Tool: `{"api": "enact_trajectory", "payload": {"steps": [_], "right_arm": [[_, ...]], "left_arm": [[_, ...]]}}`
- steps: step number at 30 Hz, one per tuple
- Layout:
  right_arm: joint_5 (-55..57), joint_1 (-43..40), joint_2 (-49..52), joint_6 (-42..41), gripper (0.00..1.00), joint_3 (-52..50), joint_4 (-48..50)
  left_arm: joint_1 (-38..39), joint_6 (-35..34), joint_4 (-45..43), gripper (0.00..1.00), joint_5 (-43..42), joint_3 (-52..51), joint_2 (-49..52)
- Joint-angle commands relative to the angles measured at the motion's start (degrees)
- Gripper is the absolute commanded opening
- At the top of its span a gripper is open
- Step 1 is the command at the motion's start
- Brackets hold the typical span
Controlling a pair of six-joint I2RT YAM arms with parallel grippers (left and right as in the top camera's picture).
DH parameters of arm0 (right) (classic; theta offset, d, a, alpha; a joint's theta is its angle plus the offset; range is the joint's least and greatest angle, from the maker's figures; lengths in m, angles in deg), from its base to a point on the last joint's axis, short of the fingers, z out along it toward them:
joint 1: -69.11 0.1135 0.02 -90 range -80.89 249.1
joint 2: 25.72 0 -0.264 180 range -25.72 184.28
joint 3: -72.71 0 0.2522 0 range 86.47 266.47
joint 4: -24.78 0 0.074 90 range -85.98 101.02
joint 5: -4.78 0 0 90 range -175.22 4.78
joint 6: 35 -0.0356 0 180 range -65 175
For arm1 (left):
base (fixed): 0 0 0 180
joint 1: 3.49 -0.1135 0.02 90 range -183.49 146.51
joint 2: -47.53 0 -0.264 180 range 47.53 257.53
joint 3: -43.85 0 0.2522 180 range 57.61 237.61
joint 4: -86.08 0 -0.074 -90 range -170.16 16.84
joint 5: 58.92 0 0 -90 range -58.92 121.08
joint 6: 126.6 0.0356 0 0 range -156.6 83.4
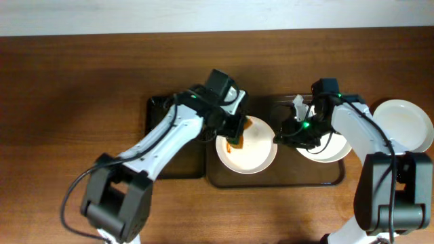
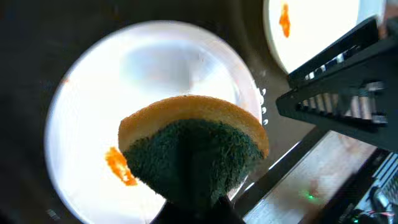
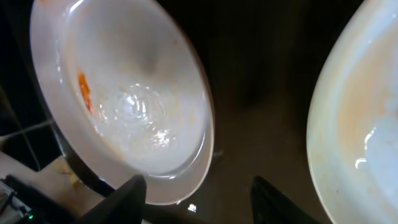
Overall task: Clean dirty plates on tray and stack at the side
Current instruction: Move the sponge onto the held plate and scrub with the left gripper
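The brown tray [image 1: 285, 175] holds two white plates. The middle plate [image 1: 254, 150] [image 2: 93, 112] has orange smears [image 2: 118, 167]. My left gripper [image 1: 234, 132] [image 2: 199, 208] is shut on a yellow sponge with a green scouring face [image 1: 235, 140] [image 2: 193, 149] and holds it above this plate. The second plate [image 1: 332, 150] [image 2: 317, 31] lies on the tray's right, partly under my right arm. My right gripper [image 1: 288, 132] [image 3: 199, 199] is open and empty, low over the gap between the two plates [image 3: 124, 106] [image 3: 360, 124]. A third plate [image 1: 405, 125] sits on the table right of the tray.
A narrower black tray [image 1: 183, 163] lies just left of the brown tray, under my left arm. The wooden table [image 1: 68, 102] stretches to the left, and a pale wall edge runs along the back.
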Motion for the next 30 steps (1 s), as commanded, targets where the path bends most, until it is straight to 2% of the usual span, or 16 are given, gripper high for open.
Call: {"api": "enact_trajectory", "payload": {"steps": [1,2,4,7,8,13,15,18,21,30], "right_arm": [[-0.7,0.1,-0.3,0.5,0.55,-3.3,4.2],[-0.6,0.1,-0.3,-0.1,0.53,-4.6,6.3],[-0.1,0.1,-0.3,-1.9,0.42,-7.1,9.4],[0.0,0.1,-0.3,-2.7,0.15,-9.3,12.5],[0.0,0.1,-0.3,-2.6,0.11,-9.5,12.9],[1.4,0.1,-0.3,-2.6,0.08,-10.1,13.7],[1.4,0.1,-0.3,-2.6,0.04,-10.1,13.7],[1.4,0.1,-0.3,-2.6,0.04,-10.1,13.7],[1.4,0.1,-0.3,-2.6,0.04,-10.1,13.7],[1.4,0.1,-0.3,-2.6,0.04,-10.1,13.9]], "left_arm": [[1.7,0.7,-0.1,0.0,-0.1,0.0,2.7],[2.1,0.7,-0.3,0.0,0.5,0.0,3.3],[2.5,0.7,-0.5,0.0,1.1,0.0,5.2],[2.9,0.7,-0.5,0.0,3.0,0.0,6.9],[3.1,0.7,-0.5,0.0,4.7,0.0,7.4],[5.0,0.8,-1.1,0.0,12.6,0.0,8.3],[6.4,0.8,-1.8,0.0,12.7,0.0,8.3],[7.9,1.0,-2.0,0.0,13.0,0.0,8.5],[9.4,1.0,-2.4,0.0,18.1,0.0,9.1],[10.4,1.0,-4.6,0.0,19.4,-0.1,14.8]]}}
